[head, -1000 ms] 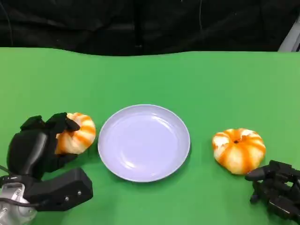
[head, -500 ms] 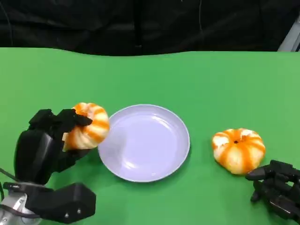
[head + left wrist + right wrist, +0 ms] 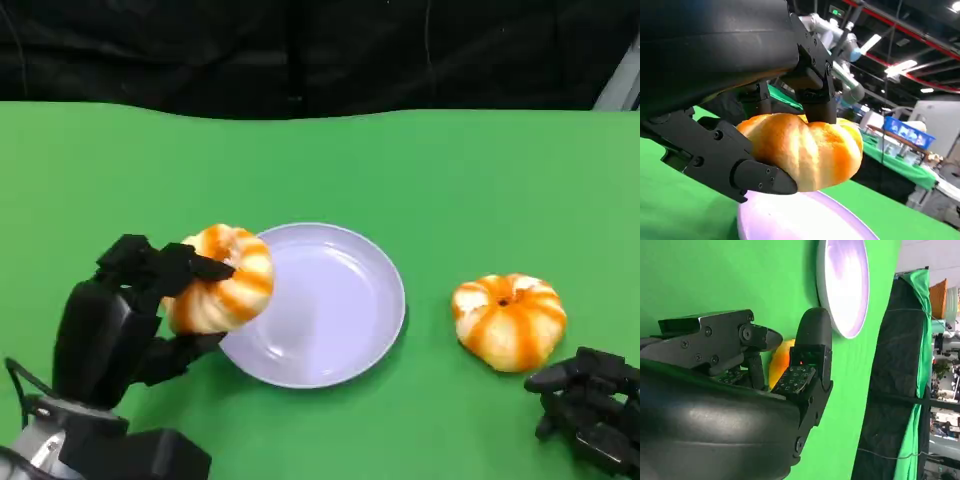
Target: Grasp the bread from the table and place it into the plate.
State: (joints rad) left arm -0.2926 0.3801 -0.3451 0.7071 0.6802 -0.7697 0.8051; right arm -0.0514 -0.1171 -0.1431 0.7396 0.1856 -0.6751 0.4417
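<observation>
Left hand [image 3: 135, 310]: one, fingers wrapped around a striped orange-and-cream bread roll [image 3: 222, 277], lifted clear of the green table [image 3: 320, 160] and hanging over the near-left rim of the plate; grasp judged done, release into the plate outstanding. Lavender plate [image 3: 340, 300]: one, centre of table, nothing resting in its bowl. Second bread roll [image 3: 509, 318]: one, of the same striped kind, lying on the table right of the plate and apart from it, untouched; judged the remaining half of the job. Bread rolls total two: one held, one on the table, none in the plate. Right hand [image 3: 590, 405]: one, low at the near-right corner, just beside the second roll, holding nothing, fingers loosely apart.
</observation>
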